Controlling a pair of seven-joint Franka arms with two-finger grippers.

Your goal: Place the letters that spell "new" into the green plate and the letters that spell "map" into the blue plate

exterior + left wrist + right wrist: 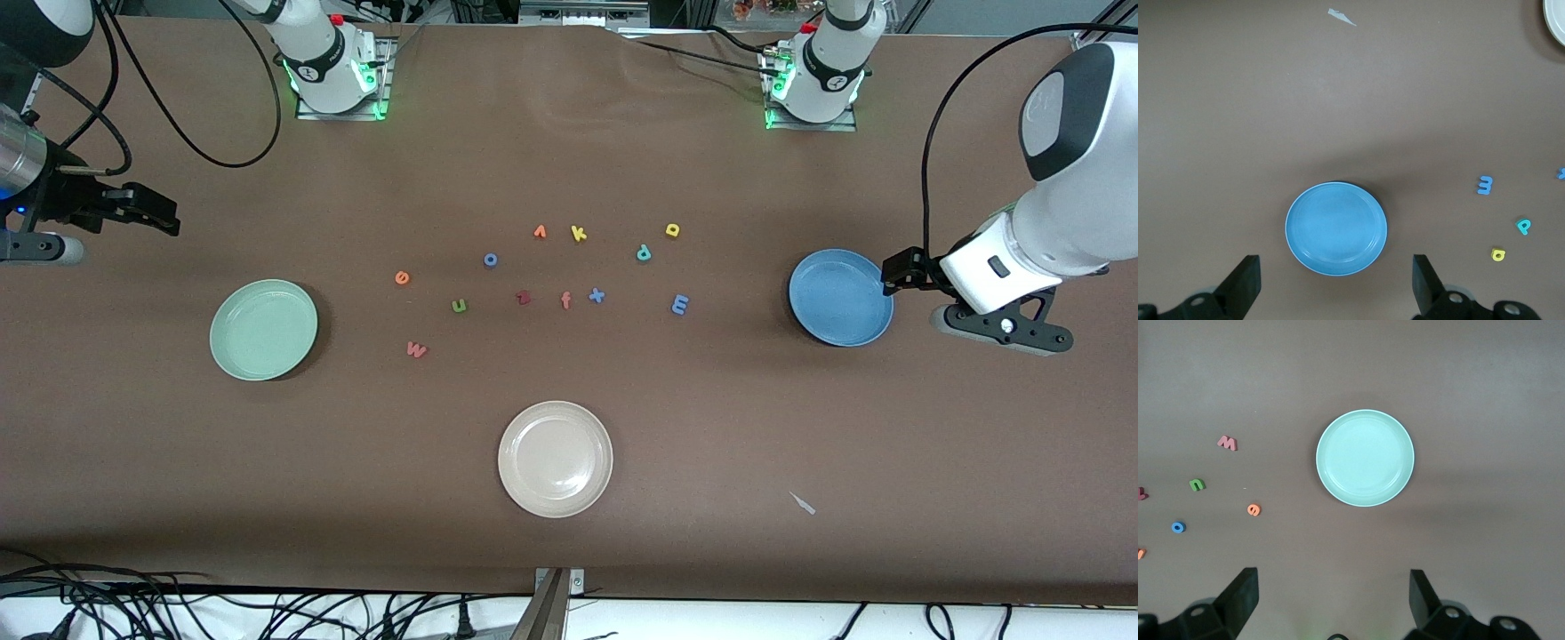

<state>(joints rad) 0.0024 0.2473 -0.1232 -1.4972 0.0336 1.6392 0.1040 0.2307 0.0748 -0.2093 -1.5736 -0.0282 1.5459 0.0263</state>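
The green plate (263, 330) (1365, 457) lies toward the right arm's end, the blue plate (840, 297) (1336, 229) toward the left arm's end. Between them lie the green n (459, 306) (1197, 484), orange e (402, 277) (1253, 510) and pink w (416, 349) (1227, 443), then the blue m (679, 305) (1484, 185), yellow a (673, 230) (1498, 254) and teal p (644, 252) (1523, 226). My left gripper (900, 269) (1336, 283) hangs open beside the blue plate. My right gripper (149, 213) (1333, 600) hangs open, holding nothing, over bare table beside the green plate.
A cream plate (556, 458) sits nearest the front camera. Other letters lie among the task's: blue o (490, 260), yellow k (579, 234), dark red z (524, 298), orange f (565, 300), blue x (597, 295). A paper scrap (803, 503) lies near the front edge.
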